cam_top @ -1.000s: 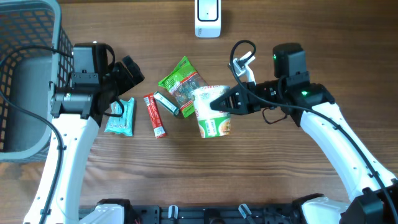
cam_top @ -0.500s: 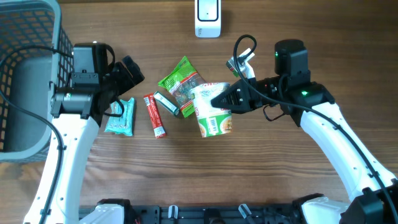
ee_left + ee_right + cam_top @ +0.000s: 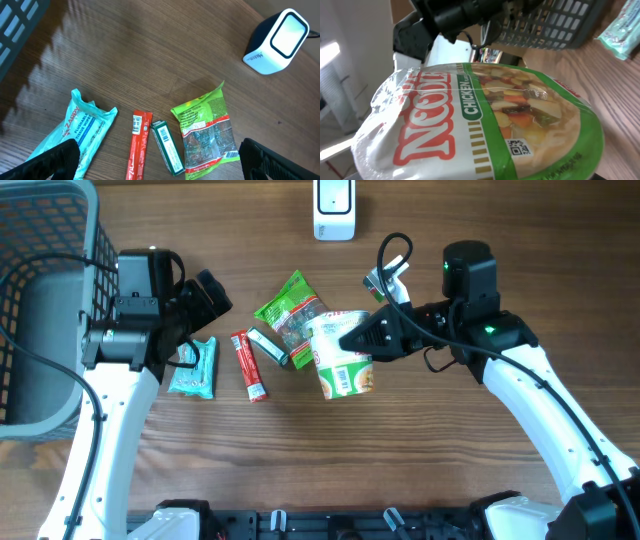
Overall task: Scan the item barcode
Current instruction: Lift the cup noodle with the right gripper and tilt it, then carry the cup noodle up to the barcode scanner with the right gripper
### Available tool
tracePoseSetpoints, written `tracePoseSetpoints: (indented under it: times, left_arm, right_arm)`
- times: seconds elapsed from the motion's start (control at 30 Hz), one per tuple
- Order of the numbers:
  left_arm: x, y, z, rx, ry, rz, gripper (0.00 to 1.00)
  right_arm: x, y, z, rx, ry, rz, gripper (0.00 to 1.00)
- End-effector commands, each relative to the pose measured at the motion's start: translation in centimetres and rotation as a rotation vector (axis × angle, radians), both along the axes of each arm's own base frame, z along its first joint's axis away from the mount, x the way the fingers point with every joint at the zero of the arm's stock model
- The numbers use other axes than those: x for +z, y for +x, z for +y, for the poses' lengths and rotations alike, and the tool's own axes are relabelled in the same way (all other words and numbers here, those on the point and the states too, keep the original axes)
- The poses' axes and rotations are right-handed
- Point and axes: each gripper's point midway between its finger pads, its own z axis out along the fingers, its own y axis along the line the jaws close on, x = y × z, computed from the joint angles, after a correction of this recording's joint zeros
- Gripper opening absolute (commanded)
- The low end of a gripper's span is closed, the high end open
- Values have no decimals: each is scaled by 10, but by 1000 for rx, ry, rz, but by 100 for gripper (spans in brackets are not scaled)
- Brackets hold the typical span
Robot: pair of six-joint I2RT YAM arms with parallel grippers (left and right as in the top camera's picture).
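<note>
I've got the right gripper clamped on the slick cup mid-table, well short of the scanner, left gripper spread idle, and a fast swing could twist it loose.

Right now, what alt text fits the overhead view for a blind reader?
The right gripper holds a tilted white-and-green noodle cup at the middle of the wooden table, short of the white barcode scanner at the far edge. A green snack bag, red stick packet and teal wipes pack lie left of it; the left gripper hangs open.
</note>
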Motion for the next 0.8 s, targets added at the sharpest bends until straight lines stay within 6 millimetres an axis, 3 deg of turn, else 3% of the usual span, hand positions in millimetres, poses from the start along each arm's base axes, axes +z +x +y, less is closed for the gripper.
tracePoseSetpoints:
  times: [0.0, 0.13, 0.3, 0.63, 0.77]
  left_arm:
    - [5, 2, 0, 7, -10, -15, 100]
    - [5, 2, 0, 7, -10, -15, 100]
    - [5, 2, 0, 7, -10, -15, 100]
    - [5, 2, 0, 7, -10, -15, 100]
    - [5, 2, 0, 7, -10, -15, 100]
  right_arm:
    - [6, 14, 1, -81, -37, -55, 66]
    - [-7, 34, 1, -191, -105, -110, 64]
    - [-8, 43, 1, -236, -127, -141, 64]
    - [46, 69, 0, -347, -158, -255, 60]
    - [51, 91, -16, -486, -343, -306, 60]
